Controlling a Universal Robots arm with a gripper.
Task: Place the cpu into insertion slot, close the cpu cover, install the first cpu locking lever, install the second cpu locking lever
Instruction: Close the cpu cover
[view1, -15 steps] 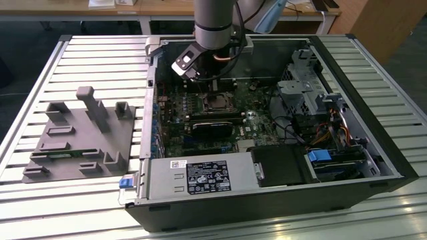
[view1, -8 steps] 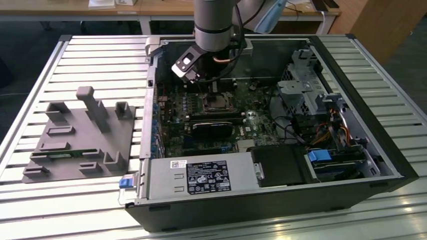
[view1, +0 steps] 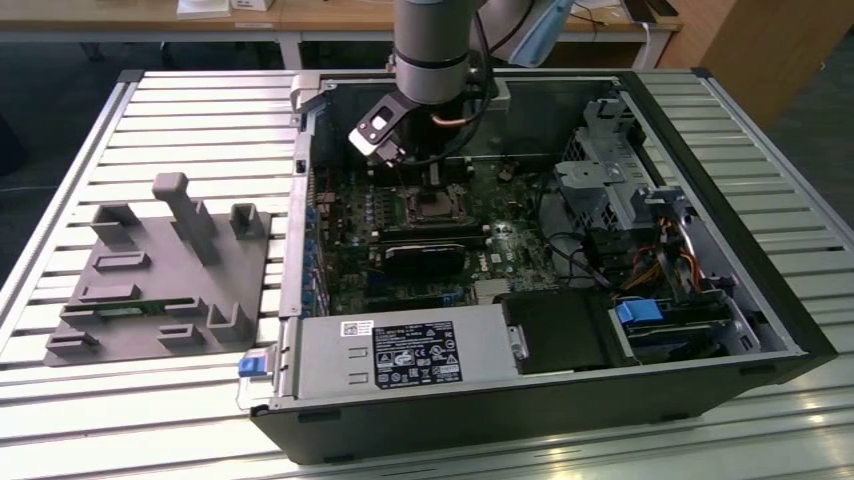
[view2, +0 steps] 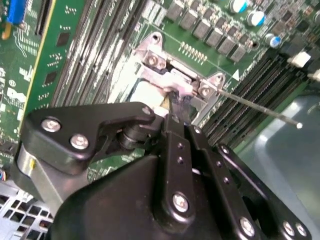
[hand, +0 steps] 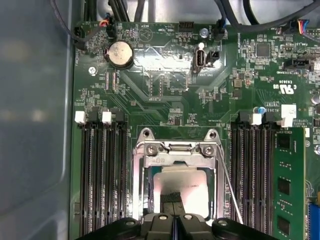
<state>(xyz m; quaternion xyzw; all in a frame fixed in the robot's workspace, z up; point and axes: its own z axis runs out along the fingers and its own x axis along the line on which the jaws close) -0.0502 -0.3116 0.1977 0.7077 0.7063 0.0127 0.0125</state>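
In the exterior view, found the gripper (view1: 414, 172) low inside the open computer case (view1: 747, 300) on the slatted worktop (view1: 200, 110). Placed it just above the insertion slot (view1: 430, 208), near the far edge of the motherboard (view1: 521, 240). Could not read the slot's contents there, dark beneath the arm.

In the second wrist view, had most of the slot blocked by the gripper's own black body. Caught a pale corner of the cpu (view2: 142, 92) and the hinge end of the cpu cover (view2: 165, 74). Saw the gripper (view2: 175, 102) tip resting at that edge, and a thin locking lever (view2: 260, 107) sticking out free.

In the first wrist view, saw the cpu (hand: 187, 187) seated in the slot, framed by the cover's window. Lost its near side behind the fingers (hand: 166, 205), pressed together with nothing between.
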